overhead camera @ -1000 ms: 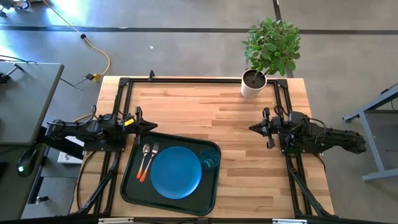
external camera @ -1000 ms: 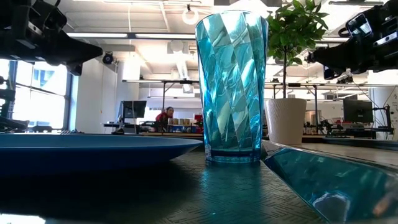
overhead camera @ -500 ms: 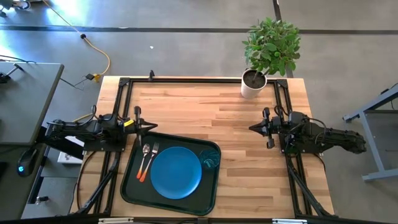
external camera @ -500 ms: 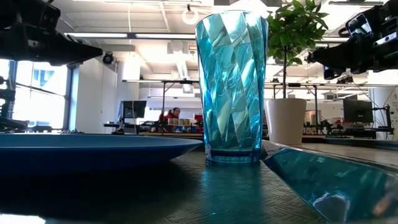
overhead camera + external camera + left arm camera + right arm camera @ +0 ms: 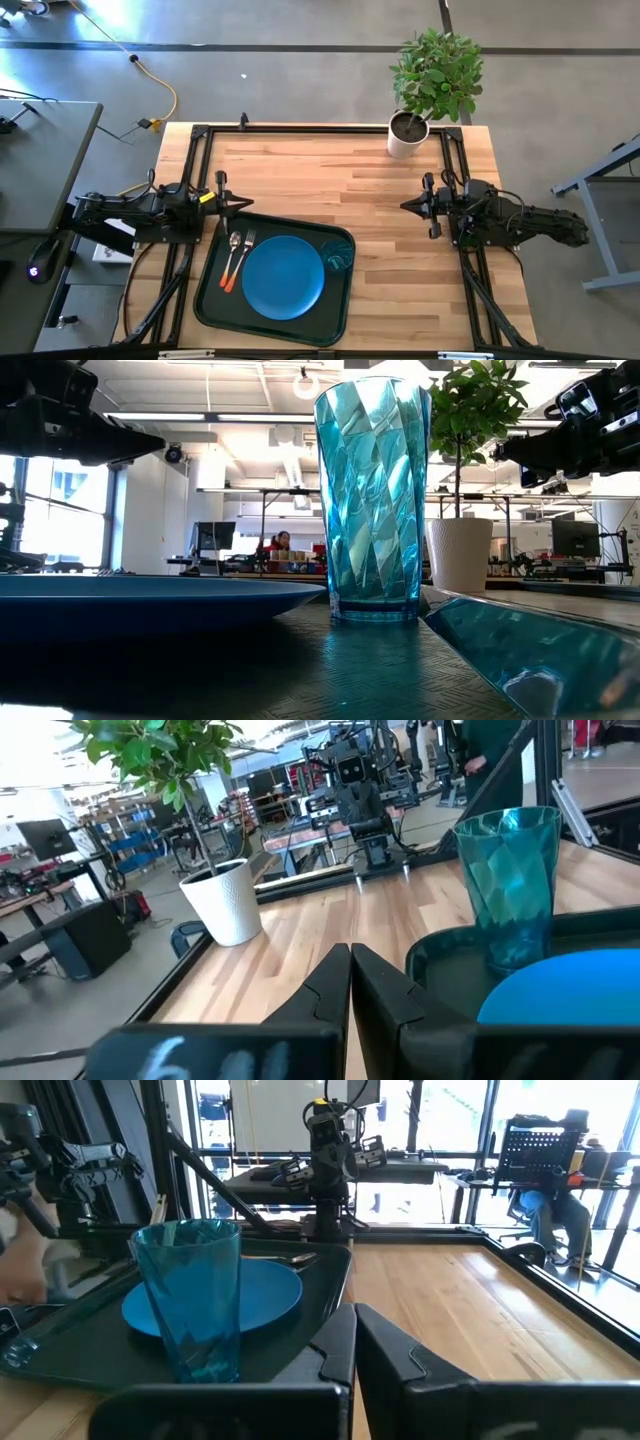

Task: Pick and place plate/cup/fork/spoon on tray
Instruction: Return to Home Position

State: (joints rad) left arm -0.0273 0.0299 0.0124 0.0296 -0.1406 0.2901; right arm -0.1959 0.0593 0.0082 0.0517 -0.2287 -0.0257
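high: L end effector (image 5: 243, 203) fingers together, empty, at tray (image 5: 205, 300) 11 o'clock rim; R end effector (image 5: 408, 206) clenched, empty, 3 o'clock over surface (image 5: 380, 260); plate (image 5: 283, 278), cup (image 5: 337, 259), fork (image 5: 245, 255), spoon (image 5: 231, 257) all on tray; plant pot (image 5: 406, 136) 1 o'clock | low: cup (image 5: 373, 500) upright just beside plate (image 5: 150, 595) | L wrist: fingers (image 5: 325, 990) meet, cup (image 5: 510, 880) ahead | R wrist: fingers (image 5: 335, 1345) meet, apart from cup (image 5: 195, 1295)

The dark six-joint left arm lies low along the left edge of the high view, reaching toward the centre, its two-finger left hand (image 5: 238, 203) at centre-left with the dark fingers (image 5: 330, 982) pressed together to a point. The matching right arm stretches in from the right edge of the same view, its right hand (image 5: 408, 206) at centre-right facing the other, fingers (image 5: 338, 1342) likewise closed tip to tip and holding nothing.
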